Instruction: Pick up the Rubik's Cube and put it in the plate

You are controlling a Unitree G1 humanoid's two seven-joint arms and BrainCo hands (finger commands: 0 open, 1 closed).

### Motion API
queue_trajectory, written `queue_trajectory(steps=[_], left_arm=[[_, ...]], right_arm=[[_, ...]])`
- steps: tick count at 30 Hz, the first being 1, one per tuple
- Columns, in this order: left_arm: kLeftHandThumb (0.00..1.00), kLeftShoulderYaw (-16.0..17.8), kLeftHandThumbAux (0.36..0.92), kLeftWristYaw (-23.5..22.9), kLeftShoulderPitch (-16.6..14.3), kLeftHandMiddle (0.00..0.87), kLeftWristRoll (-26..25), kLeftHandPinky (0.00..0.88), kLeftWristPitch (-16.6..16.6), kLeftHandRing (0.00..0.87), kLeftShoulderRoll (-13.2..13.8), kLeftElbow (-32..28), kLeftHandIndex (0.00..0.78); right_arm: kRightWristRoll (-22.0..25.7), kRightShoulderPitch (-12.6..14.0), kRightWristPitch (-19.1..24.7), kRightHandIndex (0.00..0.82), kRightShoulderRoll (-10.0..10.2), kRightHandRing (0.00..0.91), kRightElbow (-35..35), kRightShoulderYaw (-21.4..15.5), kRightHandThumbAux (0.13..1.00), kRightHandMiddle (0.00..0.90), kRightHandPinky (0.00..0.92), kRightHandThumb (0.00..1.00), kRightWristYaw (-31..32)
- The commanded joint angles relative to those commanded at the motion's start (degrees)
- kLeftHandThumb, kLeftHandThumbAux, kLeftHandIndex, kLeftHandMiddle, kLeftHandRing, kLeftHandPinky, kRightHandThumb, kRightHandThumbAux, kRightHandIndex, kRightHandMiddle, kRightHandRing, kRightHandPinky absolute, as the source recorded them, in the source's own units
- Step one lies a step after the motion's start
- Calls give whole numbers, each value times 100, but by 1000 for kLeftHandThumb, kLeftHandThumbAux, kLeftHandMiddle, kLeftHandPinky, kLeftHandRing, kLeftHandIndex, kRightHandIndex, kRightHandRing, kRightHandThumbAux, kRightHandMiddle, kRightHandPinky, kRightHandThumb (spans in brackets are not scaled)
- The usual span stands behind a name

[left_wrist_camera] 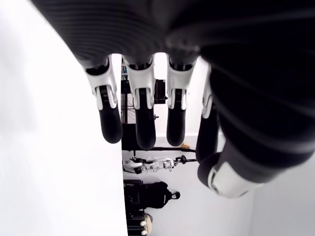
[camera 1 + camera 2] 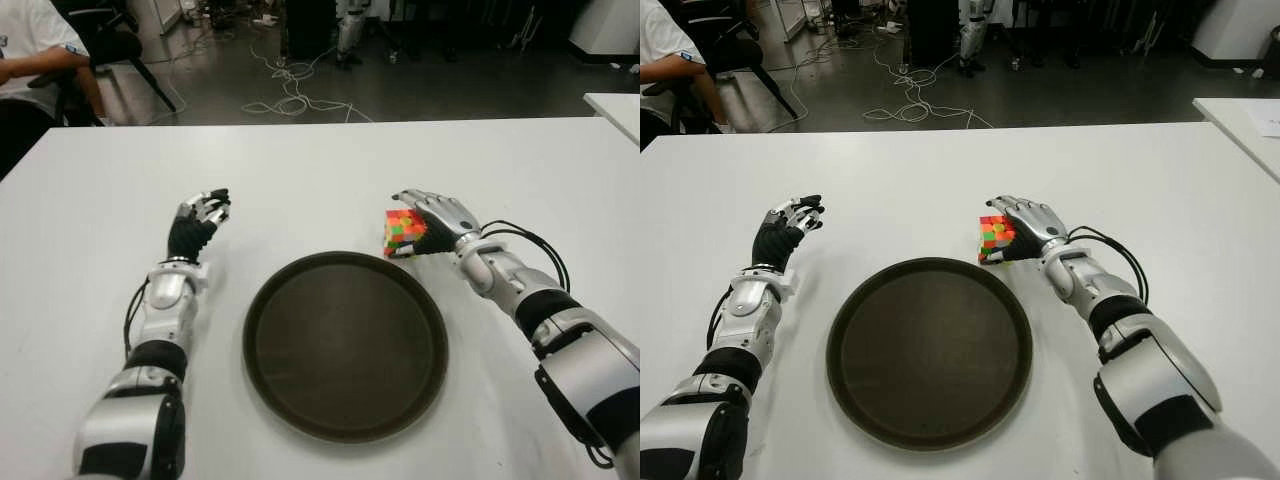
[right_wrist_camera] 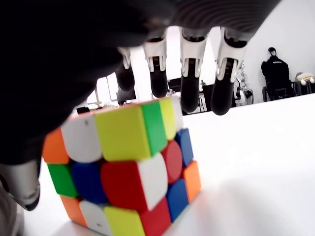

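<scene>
While cupped over Rubik's Cube (image 2: 403,232), right robot hand (image 2: 436,214), fingers loosely curved.

bare table (image 2: 330,180) all round, plate (image 2: 345,345) empty, l hand (image 2: 200,222) well left of it

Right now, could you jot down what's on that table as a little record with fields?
cube: Rubik's Cube on the white table, just beyond the plate's far right rim
plate: dark round plate, nothing in it
right hand: right hand arched over the cube, fingers above it, not closed on it
left hand: left hand left of the plate, holding nothing
background: seated person, cables on floor
</scene>
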Motion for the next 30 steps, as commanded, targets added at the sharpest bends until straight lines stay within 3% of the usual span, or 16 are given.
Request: queue_trajectory(steps=[8, 30], left_arm=[[687, -3, 723, 42, -12, 238, 13, 243, 63, 219, -20, -29, 399], [686, -1, 723, 37, 22, 240, -11, 253, 62, 224, -71, -94, 399]], right_arm=[[8, 20, 56, 103, 97, 183, 66, -7, 574, 139, 282, 0, 120], [-77, 53, -63, 109, 87, 186, -26, 84, 580, 156, 284, 0, 56]])
